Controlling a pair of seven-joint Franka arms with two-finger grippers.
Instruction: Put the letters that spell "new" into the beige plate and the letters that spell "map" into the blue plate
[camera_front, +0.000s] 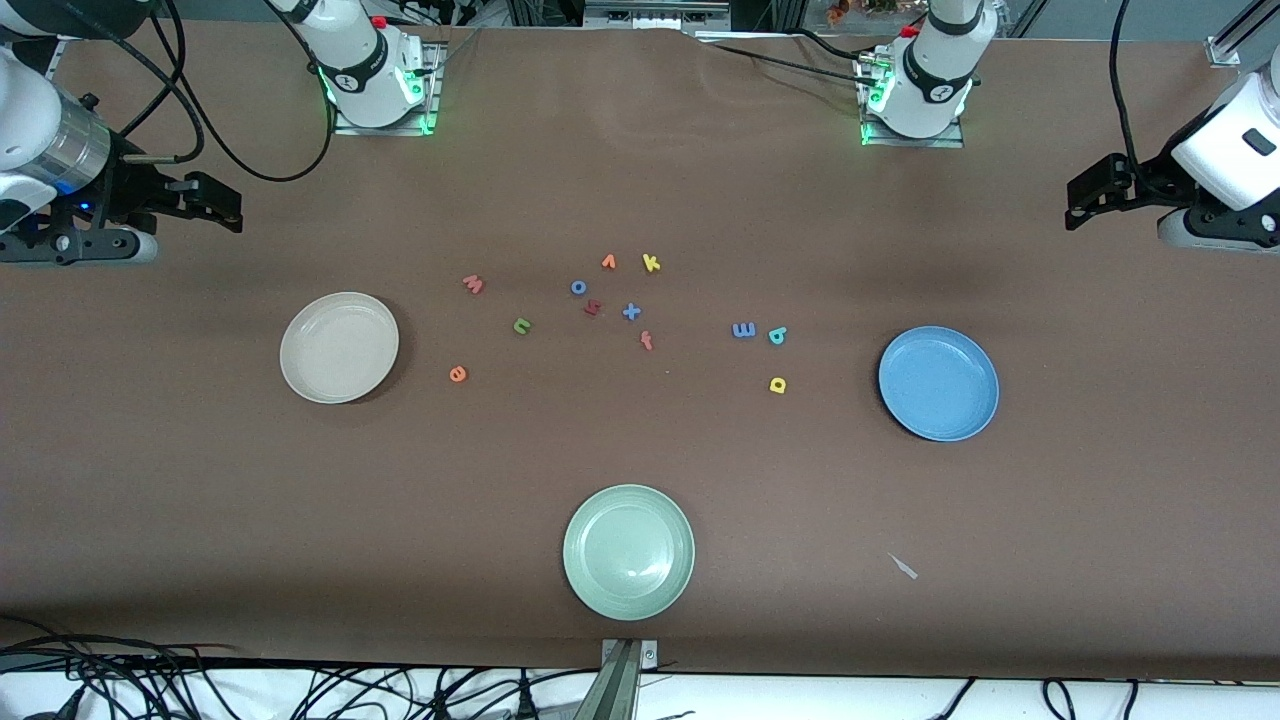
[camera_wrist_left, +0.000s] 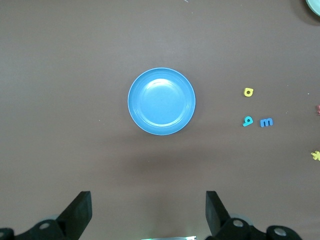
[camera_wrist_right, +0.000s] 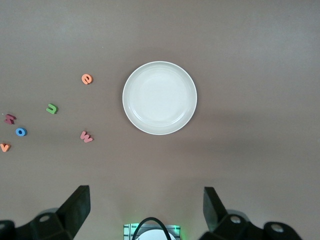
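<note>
Front view: nothing is sorted yet. The beige plate (camera_front: 339, 347) and the blue plate (camera_front: 938, 383) both lie bare on the surface (camera_front: 640, 150). The green n (camera_front: 521, 325), orange e (camera_front: 458, 374) and pinkish-red w (camera_front: 473, 285) rest loose near the beige plate; the blue m (camera_front: 744, 330), teal p (camera_front: 777, 335) and yellow a (camera_front: 778, 384) rest near the blue plate (six placements outstanding). Left wrist view: the left end effector (camera_wrist_left: 149, 212) hangs above the blue plate's end of the surface, fingers apart, holding nothing. Right wrist view: the right end effector (camera_wrist_right: 146, 210) waits likewise above the beige plate's end, fingers apart and empty.
</note>
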